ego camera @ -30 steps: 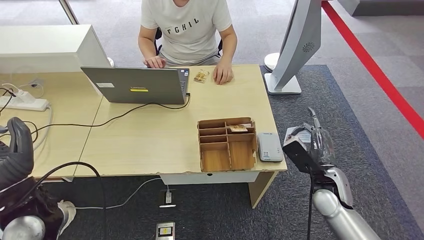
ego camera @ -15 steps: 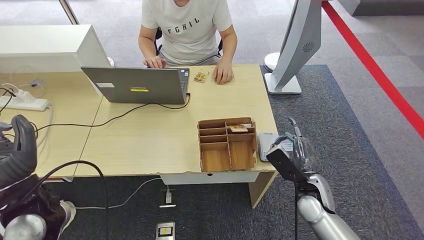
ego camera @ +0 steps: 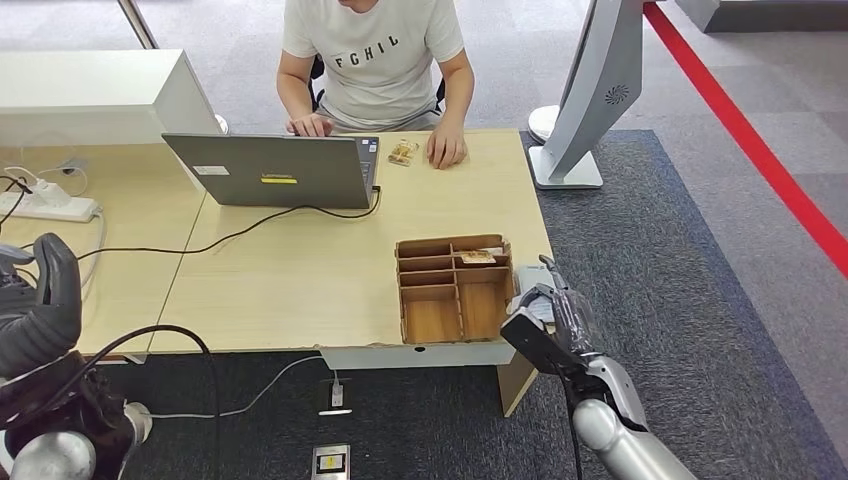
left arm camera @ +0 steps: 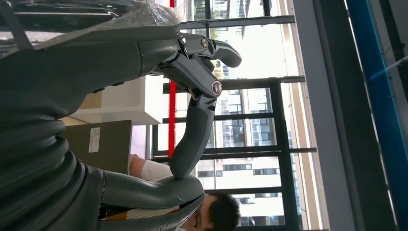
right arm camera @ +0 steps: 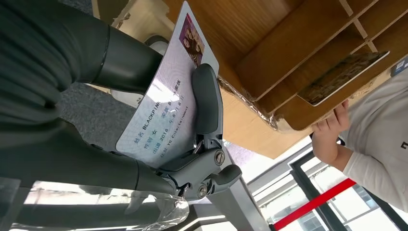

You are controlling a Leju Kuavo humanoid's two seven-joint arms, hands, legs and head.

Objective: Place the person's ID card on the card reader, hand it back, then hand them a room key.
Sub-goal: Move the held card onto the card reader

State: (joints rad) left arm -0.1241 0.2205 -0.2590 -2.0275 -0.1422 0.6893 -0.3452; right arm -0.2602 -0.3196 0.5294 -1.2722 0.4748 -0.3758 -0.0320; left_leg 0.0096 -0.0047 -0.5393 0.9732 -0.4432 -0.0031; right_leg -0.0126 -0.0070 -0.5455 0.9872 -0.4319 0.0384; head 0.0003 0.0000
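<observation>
My right hand (ego camera: 548, 322) pinches the person's white ID card (right arm camera: 163, 110) between thumb (right arm camera: 207, 101) and fingers, printed face toward the wrist camera. The hand hovers at the table's near right corner, right of the wooden organizer (ego camera: 453, 290). It covers most of the grey card reader (ego camera: 522, 281). A room key card (ego camera: 477, 257) lies in a far compartment of the organizer, seen also as the patterned card (right arm camera: 341, 77). My left hand (ego camera: 40, 310) is raised at the left with its fingers apart (left arm camera: 192, 139) and holds nothing. The person (ego camera: 375, 60) sits at the far side.
A laptop (ego camera: 270, 170) with a black cable stands open on the table (ego camera: 290, 280). A small bundle (ego camera: 403, 152) lies by the person's hand (ego camera: 446, 150). A power strip (ego camera: 50, 207) sits at the far left. A grey kiosk stand (ego camera: 590, 90) rises off the right corner.
My right hand has carried the ID card left and nearer, from beside the table to over the card reader. My left hand has barely shifted.
</observation>
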